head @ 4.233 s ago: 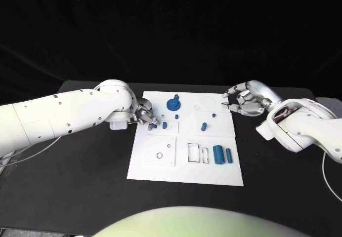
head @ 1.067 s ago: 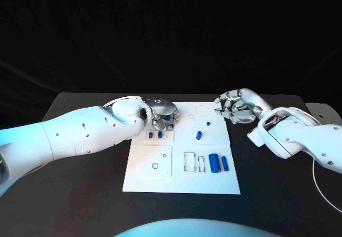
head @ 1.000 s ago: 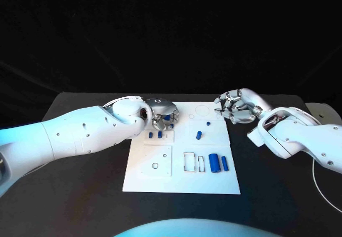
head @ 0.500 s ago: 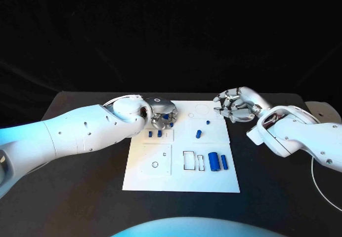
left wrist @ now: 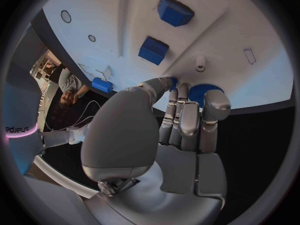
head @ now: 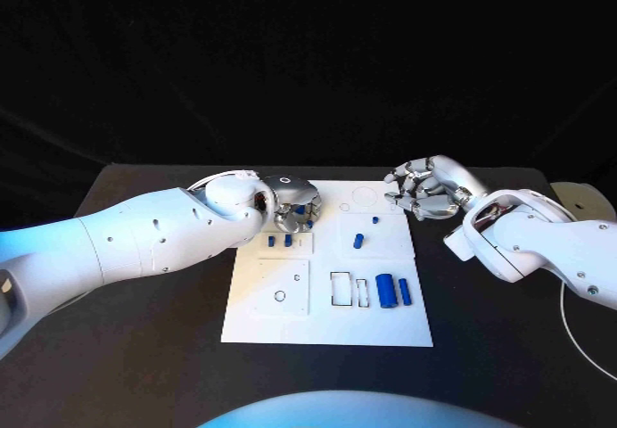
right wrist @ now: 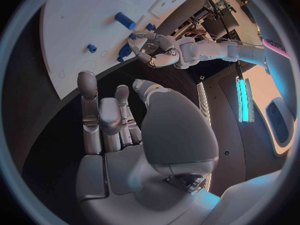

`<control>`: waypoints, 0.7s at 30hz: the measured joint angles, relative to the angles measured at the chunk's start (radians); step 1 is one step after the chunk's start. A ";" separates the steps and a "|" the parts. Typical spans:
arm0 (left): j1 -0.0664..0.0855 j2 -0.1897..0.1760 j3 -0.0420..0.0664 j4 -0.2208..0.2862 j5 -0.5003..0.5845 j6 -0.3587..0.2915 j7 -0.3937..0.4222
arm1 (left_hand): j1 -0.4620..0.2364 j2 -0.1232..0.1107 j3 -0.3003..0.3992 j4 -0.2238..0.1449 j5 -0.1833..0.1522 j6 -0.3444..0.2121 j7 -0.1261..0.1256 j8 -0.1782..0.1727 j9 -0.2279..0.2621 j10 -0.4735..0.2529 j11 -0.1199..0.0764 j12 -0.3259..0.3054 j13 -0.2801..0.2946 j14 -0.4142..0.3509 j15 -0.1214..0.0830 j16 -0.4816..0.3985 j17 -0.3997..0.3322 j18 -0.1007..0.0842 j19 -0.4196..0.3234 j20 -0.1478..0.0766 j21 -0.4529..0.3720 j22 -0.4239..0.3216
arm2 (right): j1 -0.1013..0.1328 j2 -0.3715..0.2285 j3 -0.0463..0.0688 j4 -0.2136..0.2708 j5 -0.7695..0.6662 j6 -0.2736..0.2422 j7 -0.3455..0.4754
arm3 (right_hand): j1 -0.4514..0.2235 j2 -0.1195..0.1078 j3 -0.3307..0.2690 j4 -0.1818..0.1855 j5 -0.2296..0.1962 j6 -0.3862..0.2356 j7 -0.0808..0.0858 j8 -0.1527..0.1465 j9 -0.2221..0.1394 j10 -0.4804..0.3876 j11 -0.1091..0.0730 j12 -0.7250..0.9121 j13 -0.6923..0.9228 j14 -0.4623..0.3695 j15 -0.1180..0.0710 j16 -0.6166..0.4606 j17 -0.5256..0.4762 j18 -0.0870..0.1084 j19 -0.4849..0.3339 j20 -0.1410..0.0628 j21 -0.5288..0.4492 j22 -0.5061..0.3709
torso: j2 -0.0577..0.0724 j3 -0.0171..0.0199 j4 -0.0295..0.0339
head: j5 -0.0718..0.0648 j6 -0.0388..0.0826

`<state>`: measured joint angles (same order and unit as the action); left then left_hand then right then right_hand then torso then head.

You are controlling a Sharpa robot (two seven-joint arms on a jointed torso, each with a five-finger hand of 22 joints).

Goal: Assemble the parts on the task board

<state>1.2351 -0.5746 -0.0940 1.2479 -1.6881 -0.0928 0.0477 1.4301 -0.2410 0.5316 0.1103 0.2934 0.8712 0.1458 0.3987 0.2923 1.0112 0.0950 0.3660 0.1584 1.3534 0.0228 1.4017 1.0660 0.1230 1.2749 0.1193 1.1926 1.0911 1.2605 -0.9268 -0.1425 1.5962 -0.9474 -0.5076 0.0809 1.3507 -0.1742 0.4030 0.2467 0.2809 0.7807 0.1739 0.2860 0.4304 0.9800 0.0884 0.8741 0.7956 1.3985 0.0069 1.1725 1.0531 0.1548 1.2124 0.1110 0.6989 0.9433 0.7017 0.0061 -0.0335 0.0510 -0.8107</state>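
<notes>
Two hands matter here: our left hand pinches the blue round part at its fingertips over the task board, with the part still in its place there, while our right hand hovers empty, fingers loosely curled.

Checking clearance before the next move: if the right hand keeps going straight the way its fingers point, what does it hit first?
Probably the task board: in the right wrist view the right hand has its fingers aimed at the board's near edge, with bare white surface ahead and a small blue part just beyond. Height above the board is unclear.
</notes>
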 measured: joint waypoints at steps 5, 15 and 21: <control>-0.001 0.000 -0.001 0.002 0.001 0.000 0.004 | 0.000 0.000 0.005 -0.005 -0.004 0.009 -0.001 -0.004 0.000 0.019 -0.005 0.000 0.000 0.010 -0.003 0.008 0.010 0.000 0.010 -0.003 0.019 0.020 | 0.000 0.001 0.000 -0.001 0.000 0.000 0.000 | 0.000 0.000 0.000 0.000 0.000 0.000 0.000 0.000 0.000 0.000 0.000 0.000 -0.002 0.000 0.000 0.000 0.000 0.000 0.000 0.000 0.000 -0.003 | 0.000 0.0001 0.0003 | 0.000 -0.001; -0.001 0.001 0.000 0.002 0.002 0.003 0.006 | 0.017 0.025 0.039 -0.039 -0.034 0.046 0.001 -0.013 0.000 0.065 -0.012 -0.019 0.000 0.034 -0.013 0.022 0.032 -0.016 0.041 -0.011 0.066 0.074 | 0.000 0.002 0.000 -0.001 0.000 0.000 0.000 | 0.000 0.000 0.000 0.000 0.000 0.006 -0.002 0.008 0.000 0.003 0.003 0.000 -0.005 0.000 0.000 -0.004 0.000 0.000 0.000 0.000 -0.008 -0.006 | 0.000 0.0001 -0.0007 | 0.001 -0.003; 0.000 0.003 0.000 0.000 0.003 0.004 0.004 | 0.024 0.032 0.068 -0.068 -0.058 0.062 0.006 -0.022 0.000 0.088 -0.011 -0.035 0.002 0.042 -0.014 0.027 0.039 -0.016 0.056 -0.010 0.092 0.102 | 0.000 0.001 0.000 0.000 0.000 0.000 0.000 | 0.000 0.000 0.000 0.000 0.000 0.007 -0.001 0.008 0.000 0.004 0.001 0.000 -0.005 0.000 0.000 -0.004 0.000 0.000 0.000 0.000 -0.008 -0.006 | 0.000 0.0001 -0.0011 | 0.000 -0.003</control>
<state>1.2347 -0.5714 -0.0939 1.2476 -1.6851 -0.0890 0.0517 1.4545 -0.2087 0.5992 0.0425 0.2350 0.9332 0.1515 0.3767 0.2920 1.0997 0.0837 0.3305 0.1603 1.3957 0.0090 1.4289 1.1054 0.1074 1.3308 0.1094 1.2849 1.1931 1.2605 -0.9255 -0.1425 1.5961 -0.9472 -0.5074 0.0808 1.3507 -0.1742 0.4030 0.2466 0.2809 0.7875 0.1732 0.2938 0.4304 0.9839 0.0896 0.8741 0.7910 1.3985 0.0069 1.1685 1.0532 0.1548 1.2124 0.1111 0.6908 0.9377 0.7017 0.0062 -0.0345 0.0510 -0.8142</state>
